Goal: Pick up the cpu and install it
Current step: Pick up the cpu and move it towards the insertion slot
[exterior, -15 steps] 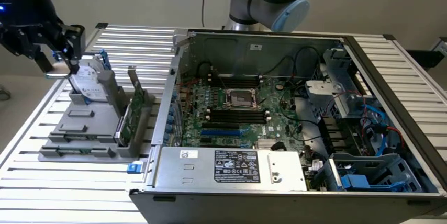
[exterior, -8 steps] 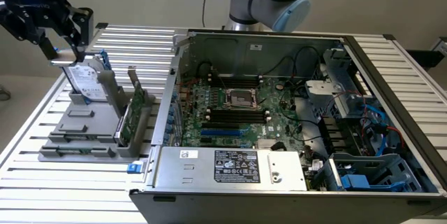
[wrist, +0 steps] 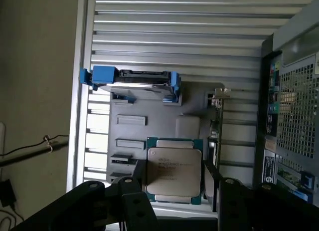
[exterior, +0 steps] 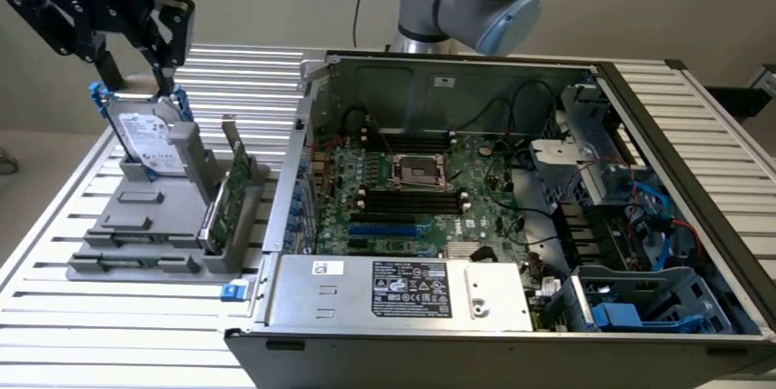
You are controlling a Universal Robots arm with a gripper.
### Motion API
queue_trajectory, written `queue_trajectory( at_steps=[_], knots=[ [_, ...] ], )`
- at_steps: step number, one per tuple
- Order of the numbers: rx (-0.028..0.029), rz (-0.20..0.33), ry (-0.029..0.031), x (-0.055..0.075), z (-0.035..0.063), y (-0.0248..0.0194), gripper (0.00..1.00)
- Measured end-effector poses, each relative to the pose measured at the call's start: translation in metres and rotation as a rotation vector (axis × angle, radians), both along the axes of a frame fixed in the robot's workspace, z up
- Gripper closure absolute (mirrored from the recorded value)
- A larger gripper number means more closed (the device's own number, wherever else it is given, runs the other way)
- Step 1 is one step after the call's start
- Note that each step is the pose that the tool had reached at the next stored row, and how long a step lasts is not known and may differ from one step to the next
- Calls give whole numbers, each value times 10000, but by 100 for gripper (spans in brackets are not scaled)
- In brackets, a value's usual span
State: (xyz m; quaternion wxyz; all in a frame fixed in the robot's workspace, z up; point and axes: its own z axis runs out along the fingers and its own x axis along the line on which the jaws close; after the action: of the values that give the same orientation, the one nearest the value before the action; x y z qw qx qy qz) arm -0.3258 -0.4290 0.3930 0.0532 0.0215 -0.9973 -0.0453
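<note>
I hold the small, flat, square, silver-topped cpu (wrist: pixel 174 172) by opposite edges in my wide-set black claw (exterior: pixel 137 80), level above the grey plastic fixture (wrist: pixel 189 126), likely to spare its contacts.

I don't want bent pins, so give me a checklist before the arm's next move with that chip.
1. Small silver square cpu gripped in the black end effector: ok.
2. Its metal top squarely faces the wrist camera: ok.
3. Clearance above the upright silver hard drive with blue rails: cannot tell.
4. Square black-and-metal socket frame empty: ok; open: cannot tell.
5. Grey computer case open on top: ok.
</note>
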Motion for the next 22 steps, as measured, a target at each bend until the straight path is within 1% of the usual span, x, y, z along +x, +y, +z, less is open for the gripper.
queue_trajectory(
  at_steps=[3,5,9,14,16,22],
  knots=[
    [-1,-1,64,137,24,0,45],
    [-1,0,95,229,27,0,45],
    [-2,0,180,408,27,0,45],
    [-3,0,251,636,27,0,45],
    [-3,1,267,731,24,0,45],
    [-3,-1,270,1000,23,0,45]
  ],
)
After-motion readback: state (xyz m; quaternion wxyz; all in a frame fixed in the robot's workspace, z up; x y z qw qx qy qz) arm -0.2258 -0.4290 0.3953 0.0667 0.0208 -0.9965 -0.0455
